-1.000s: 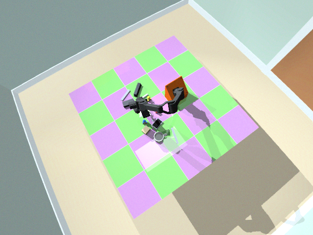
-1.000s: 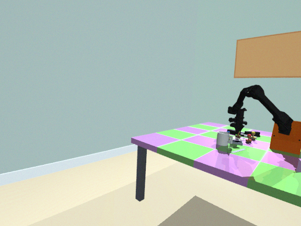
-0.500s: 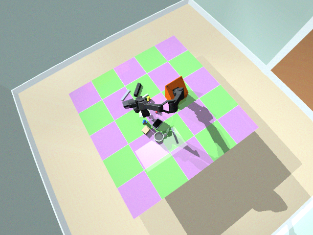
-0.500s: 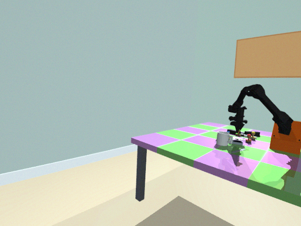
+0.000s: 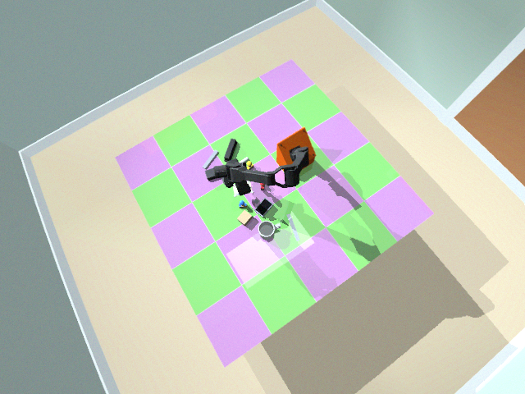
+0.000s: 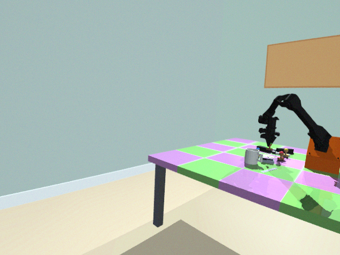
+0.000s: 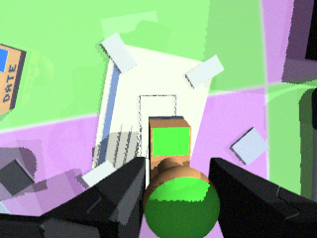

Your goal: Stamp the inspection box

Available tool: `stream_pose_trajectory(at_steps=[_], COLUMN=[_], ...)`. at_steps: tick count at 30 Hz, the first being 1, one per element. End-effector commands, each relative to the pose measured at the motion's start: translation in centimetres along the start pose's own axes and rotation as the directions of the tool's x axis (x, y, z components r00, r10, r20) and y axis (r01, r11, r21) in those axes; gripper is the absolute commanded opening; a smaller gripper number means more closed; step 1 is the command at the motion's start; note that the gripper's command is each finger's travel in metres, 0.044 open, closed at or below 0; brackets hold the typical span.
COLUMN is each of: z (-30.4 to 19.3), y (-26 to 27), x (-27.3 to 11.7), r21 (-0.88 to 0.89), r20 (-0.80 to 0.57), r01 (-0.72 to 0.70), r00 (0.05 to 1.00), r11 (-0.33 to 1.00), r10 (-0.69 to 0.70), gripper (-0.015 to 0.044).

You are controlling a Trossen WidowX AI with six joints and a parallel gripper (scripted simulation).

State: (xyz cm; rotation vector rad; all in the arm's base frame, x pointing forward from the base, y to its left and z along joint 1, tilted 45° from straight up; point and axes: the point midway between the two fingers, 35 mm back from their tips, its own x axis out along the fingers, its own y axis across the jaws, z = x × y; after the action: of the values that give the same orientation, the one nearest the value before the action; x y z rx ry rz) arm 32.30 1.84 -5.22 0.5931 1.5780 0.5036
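The stamp with a green knob and green-topped wooden block [image 7: 170, 141] [image 6: 269, 147] is held upright by its handle; its face and letters are hidden. My gripper [image 7: 177, 167] [image 6: 270, 144] is shut on it. The stamp is over the card [image 7: 149, 66], seemingly slightly above it, and covers the lower right part of the box outline [image 7: 158, 95]. The visible upper strip inside the box is blank; whether a print lies under the stamp is hidden. Lines of print and a blue stripe lie left of the box. The dark ink pad [image 5: 263, 207] [image 6: 268, 161] is near the mug.
A DATE stamp [image 7: 10, 74] stands left of the card. Red [image 5: 262, 185] [image 6: 280, 155] and yellow [image 5: 248, 164] [image 6: 286, 151] knobbed stamps stand nearer the base. A grey mug [image 5: 266, 229] [image 6: 251, 156], a tan block [image 5: 244, 217] and a dark bar [image 5: 230, 148] are also around.
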Motion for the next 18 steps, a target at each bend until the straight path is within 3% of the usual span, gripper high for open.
stream_pose_trajectory(at_steps=[1,18], z=[0.2,0.6], y=[0.0,-0.5], x=[-1.0,-2.9], r21=[-0.009,-0.009], r20=[0.009,0.009], r01=[0.007,0.007], r00=[1.000,1.000], r11=[1.000,1.000], r10=[-0.007,-0.007], gripper=[0.0000,0.0000])
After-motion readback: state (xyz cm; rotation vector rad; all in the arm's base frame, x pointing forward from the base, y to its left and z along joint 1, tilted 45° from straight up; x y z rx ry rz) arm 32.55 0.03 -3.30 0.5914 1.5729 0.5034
